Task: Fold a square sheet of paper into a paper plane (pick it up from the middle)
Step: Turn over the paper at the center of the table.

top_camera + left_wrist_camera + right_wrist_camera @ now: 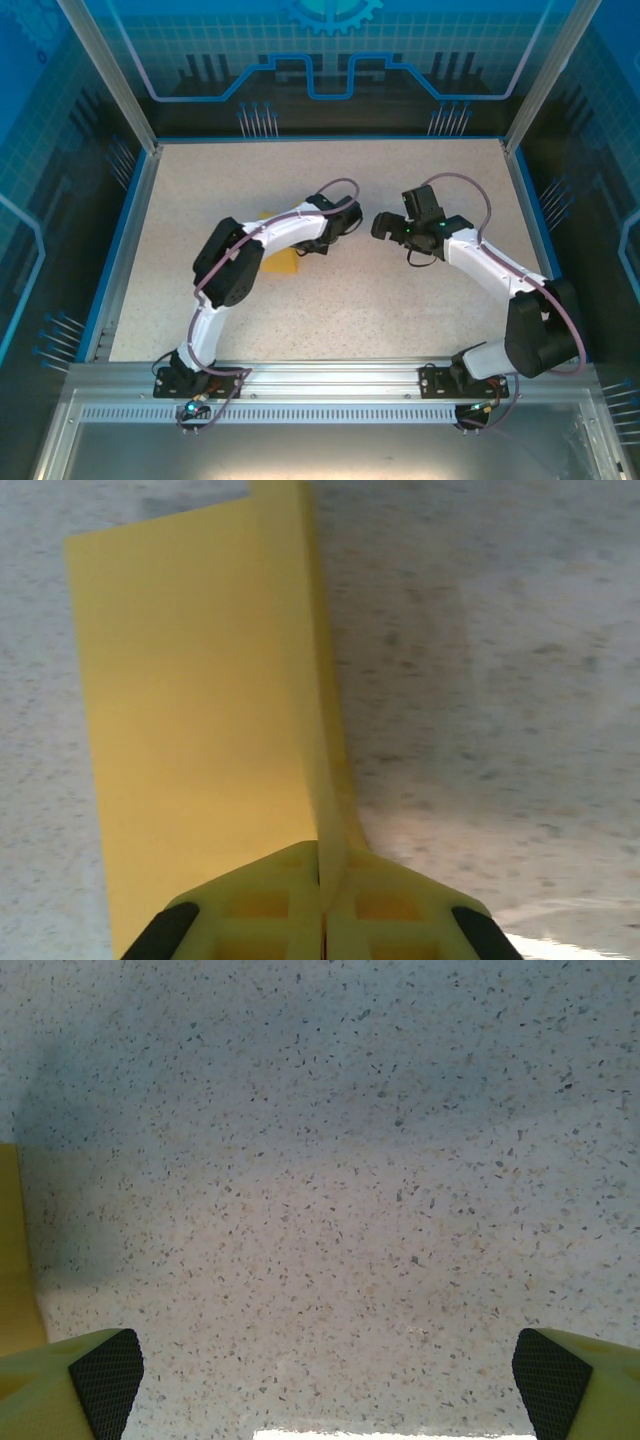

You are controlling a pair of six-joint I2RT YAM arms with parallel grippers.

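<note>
The square sheet of paper (190, 730) is orange-yellow and plain, folded up along a centre crease so that one half lies flat on the table and the other stands nearly upright. My left gripper (325, 880) is shut on the raised fold at its near end. From above, the paper (279, 263) pokes out from under the left forearm, with the left gripper (312, 245) just right of it. My right gripper (385, 225) hovers open over bare table a short way to the right, its fingertips (105, 1370) wide apart with nothing between them. A yellow strip (12, 1250), probably the paper, shows at that view's left edge.
The speckled beige table (400, 310) is bounded by a blue rim and metal frame posts (110, 75). Both arms bend inward over the middle, wrists close together.
</note>
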